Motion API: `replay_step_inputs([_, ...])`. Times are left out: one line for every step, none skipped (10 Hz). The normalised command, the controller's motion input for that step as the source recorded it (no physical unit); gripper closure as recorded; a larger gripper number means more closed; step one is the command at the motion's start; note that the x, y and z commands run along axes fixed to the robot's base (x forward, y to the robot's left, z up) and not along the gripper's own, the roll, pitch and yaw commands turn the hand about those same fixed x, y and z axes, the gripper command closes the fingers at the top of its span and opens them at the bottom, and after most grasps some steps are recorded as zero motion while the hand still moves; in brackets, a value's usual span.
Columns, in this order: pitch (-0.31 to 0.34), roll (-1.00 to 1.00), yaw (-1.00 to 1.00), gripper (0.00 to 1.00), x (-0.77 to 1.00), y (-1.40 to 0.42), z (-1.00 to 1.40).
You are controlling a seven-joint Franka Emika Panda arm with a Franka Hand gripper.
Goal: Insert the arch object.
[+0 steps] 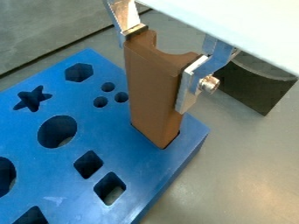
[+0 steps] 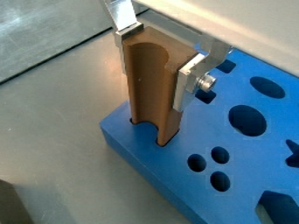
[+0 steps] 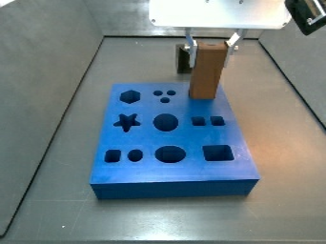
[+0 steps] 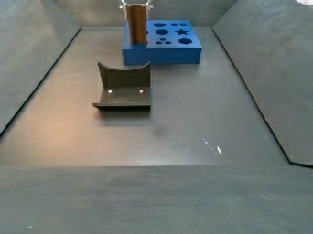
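The arch object (image 1: pixel 152 96) is a tall orange-brown block with a curved groove down one face (image 2: pixel 149 87). My gripper (image 1: pixel 163 59) is shut on its upper end, one silver finger (image 1: pixel 191 83) on each side, as the wrist views (image 2: pixel 158 57) show. The block stands upright at a corner of the blue board (image 1: pixel 140 179). Its lower end seems to sit in a hole there (image 2: pixel 149 131). In both side views the block (image 3: pixel 207 74) (image 4: pixel 134 26) stands at the board's edge (image 3: pixel 178 178), under the gripper (image 3: pixel 208 43).
The blue board (image 2: pixel 140 149) has several shaped holes: star, hexagon, rounds, squares. The dark fixture (image 4: pixel 123 87) stands on the grey floor apart from the board (image 4: pixel 171 55), and also shows in a wrist view (image 1: pixel 260 83). Sloping walls enclose the floor.
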Motion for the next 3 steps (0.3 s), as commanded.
replay_step_inputs([0.000,0.02,0.00,1.00,0.10,0.00,-0.20])
replay_step_inputs([0.000,-0.07,-0.05,1.00,0.10,0.04,-0.07])
replay_step_inputs([-0.009,0.00,0.00,1.00,0.00,0.00,0.00])
